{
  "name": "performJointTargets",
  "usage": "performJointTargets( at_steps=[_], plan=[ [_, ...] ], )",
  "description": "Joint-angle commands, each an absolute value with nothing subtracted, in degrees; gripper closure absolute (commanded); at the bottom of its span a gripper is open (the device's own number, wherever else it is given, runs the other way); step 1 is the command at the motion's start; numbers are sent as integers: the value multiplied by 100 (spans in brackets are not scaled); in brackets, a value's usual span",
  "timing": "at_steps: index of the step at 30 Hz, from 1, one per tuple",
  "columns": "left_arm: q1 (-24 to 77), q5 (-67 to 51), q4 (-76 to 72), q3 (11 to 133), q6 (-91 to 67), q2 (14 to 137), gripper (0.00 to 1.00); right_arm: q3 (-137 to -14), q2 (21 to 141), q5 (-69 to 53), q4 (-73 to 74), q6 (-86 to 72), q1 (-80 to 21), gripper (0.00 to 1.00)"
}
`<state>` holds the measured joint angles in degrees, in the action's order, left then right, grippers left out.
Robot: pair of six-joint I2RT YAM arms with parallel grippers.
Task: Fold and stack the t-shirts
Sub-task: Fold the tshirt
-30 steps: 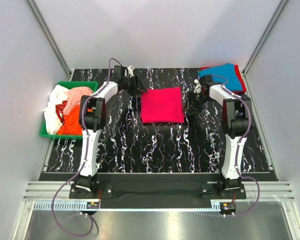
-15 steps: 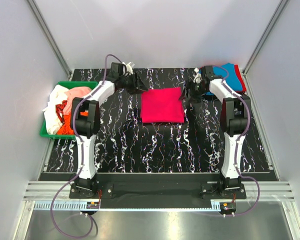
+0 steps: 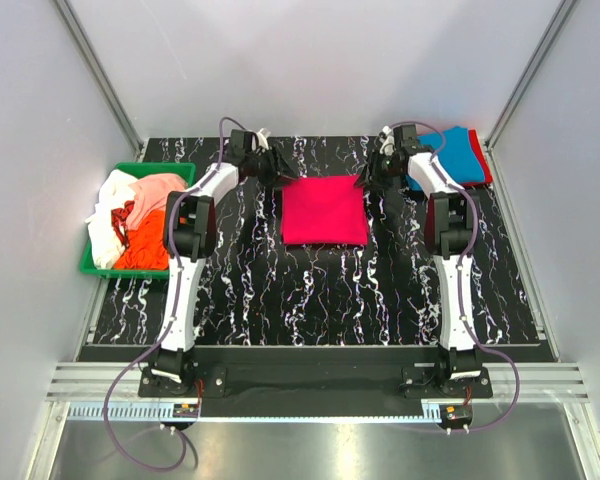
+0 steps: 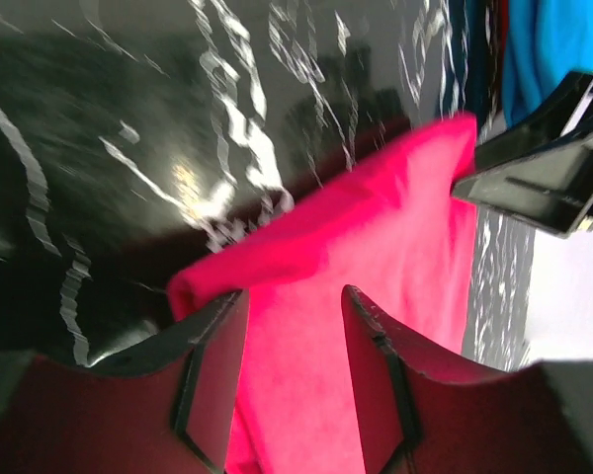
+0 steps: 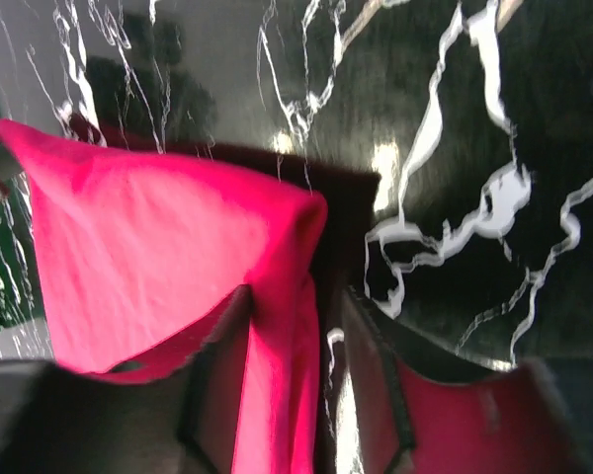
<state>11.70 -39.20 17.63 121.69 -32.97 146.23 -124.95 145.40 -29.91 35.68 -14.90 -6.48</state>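
top external: one black white-veined tabletop (image 3: 310, 290), one green bin (image 3: 165, 168) at its left edge.
magenta tee (image 3: 325, 212): one, folded into a flat rectangle, lies mid-tabletop toward the far side.
left gripper (image 3: 276, 172): at the magenta tee's far left corner. In the left wrist view the jaws are part-way apart with pink cloth in the gap. Cannot tell if it pinches.
right gripper (image 3: 373, 175): at the far right corner. In the right wrist view the jaws are part-way apart and the cloth's corner edge runs between them. Clamped or not, cannot tell.
far right stack: two tees, one blue tee (image 3: 450, 155) on one red tee (image 3: 485, 168). Red shows only at the edge.
bin contents: crumpled heap, three colours clear: white tee (image 3: 102, 230), peach-pink tee (image 3: 155, 188), orange tee (image 3: 145, 248). Exact piece count unclear.
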Motion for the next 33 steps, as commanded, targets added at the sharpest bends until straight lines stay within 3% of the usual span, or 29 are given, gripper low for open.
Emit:
performJointTargets(
  at_steps=[1,4,6,13,17,26,33],
  plan=[
    [985,-3745,1380,12568,-3700,14765,53,-12999,14774,-2962,3577,-1573,-677,54],
    [976,-3499,1371,12498,-3560,14757,53,-13174,14915,-2979,3568,-1626,-677,66],
    [967,-3507,1336,12533,-3559,14801,53,-13324,15020,-3023,3568,-1670,-668,66],
    [871,-3955,1265,12630,-3771,14714,53,-13491,15012,-3392,3656,-1723,-624,42],
    [713,-3920,1572,12130,-3395,13811,53,-13202,14609,-3559,3700,-1495,-624,35],
    [1177,-3331,1986,9731,-2462,11551,52,-12868,14414,-3146,4306,-949,-624,28],
    [1626,-3751,1564,8798,-2628,11609,54,-12832,14528,-3665,4307,-660,-624,27]
  ],
)
